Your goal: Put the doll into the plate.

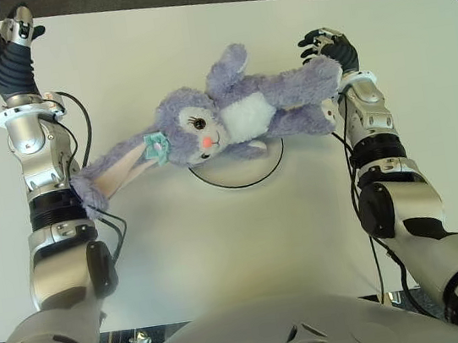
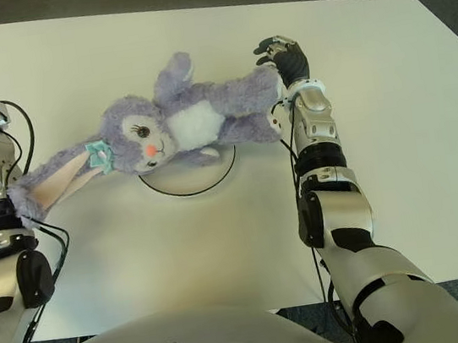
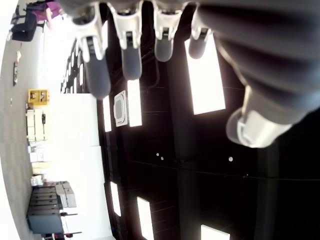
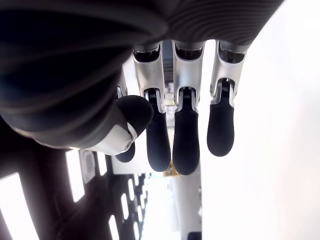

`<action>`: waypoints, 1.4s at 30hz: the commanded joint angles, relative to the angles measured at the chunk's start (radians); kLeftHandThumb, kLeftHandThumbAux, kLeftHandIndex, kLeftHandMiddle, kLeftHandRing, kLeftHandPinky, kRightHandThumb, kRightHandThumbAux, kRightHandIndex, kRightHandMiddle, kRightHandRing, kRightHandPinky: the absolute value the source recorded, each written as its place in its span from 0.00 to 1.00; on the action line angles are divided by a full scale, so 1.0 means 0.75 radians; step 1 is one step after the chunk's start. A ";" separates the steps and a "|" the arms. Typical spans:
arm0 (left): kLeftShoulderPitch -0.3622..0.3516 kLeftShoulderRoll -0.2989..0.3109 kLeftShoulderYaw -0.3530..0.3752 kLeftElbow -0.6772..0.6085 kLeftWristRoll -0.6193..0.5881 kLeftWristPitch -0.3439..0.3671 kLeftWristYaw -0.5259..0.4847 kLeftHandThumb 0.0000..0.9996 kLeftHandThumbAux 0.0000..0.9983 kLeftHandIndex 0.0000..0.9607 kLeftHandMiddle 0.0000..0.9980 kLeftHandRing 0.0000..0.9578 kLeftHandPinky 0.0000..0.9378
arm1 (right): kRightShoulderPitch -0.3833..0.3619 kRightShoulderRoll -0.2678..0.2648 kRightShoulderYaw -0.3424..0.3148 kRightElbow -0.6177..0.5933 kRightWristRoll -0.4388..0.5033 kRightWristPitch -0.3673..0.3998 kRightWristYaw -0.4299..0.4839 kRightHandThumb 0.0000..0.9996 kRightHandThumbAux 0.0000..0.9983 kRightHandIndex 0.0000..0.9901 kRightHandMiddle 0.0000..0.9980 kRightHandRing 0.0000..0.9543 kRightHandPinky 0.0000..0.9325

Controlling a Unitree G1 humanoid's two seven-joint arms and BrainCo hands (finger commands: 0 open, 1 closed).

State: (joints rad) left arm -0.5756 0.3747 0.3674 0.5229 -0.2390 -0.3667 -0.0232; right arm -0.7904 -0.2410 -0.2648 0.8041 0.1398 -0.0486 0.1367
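The doll [image 1: 237, 110] is lying across the plate [image 1: 242, 174] on the tabletop [image 1: 223, 249], one ear trailing off. Both the left robot hand [image 1: 0, 33] and right robot hand [image 1: 326, 43] are hanging slack-fingered, gripping nothing. Probably soft, light, floppy; the torso is offering the surest grasp.

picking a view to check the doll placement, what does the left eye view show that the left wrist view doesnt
Only the left eye view shows the purple bunny doll lying across the plate on the white table, one long ear draped toward the left forearm, and the right hand at the doll's foot end. Only the left wrist view shows ceiling light panels beyond the hand. Both show the left hand, fingers open and holding nothing.
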 commanded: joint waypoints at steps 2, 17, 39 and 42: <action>0.000 -0.013 0.007 0.031 -0.046 0.012 -0.079 0.29 0.60 0.06 0.26 0.36 0.45 | -0.029 0.010 -0.023 0.034 0.029 -0.051 -0.035 0.84 0.68 0.44 0.47 0.57 0.58; -0.007 0.010 -0.029 0.101 -0.044 0.174 -0.214 0.12 0.68 0.48 0.58 0.62 0.67 | -0.084 0.042 -0.026 0.055 0.009 -0.049 -0.205 0.84 0.68 0.42 0.48 0.63 0.65; 0.236 -0.051 -0.164 -0.164 0.009 0.304 -0.284 0.70 0.71 0.46 0.73 0.75 0.75 | 0.106 0.061 0.030 -0.173 -0.014 -0.044 -0.206 0.84 0.68 0.41 0.51 0.66 0.68; 0.287 -0.064 -0.184 -0.242 0.004 0.353 -0.281 0.70 0.71 0.46 0.74 0.77 0.77 | 0.146 0.062 0.045 -0.232 -0.027 -0.033 -0.212 0.84 0.68 0.40 0.51 0.66 0.68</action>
State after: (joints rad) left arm -0.4134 0.3467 0.2506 0.3879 -0.2443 -0.1463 -0.2231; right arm -0.7231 -0.2043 -0.2440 0.6649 0.1292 -0.0858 -0.0173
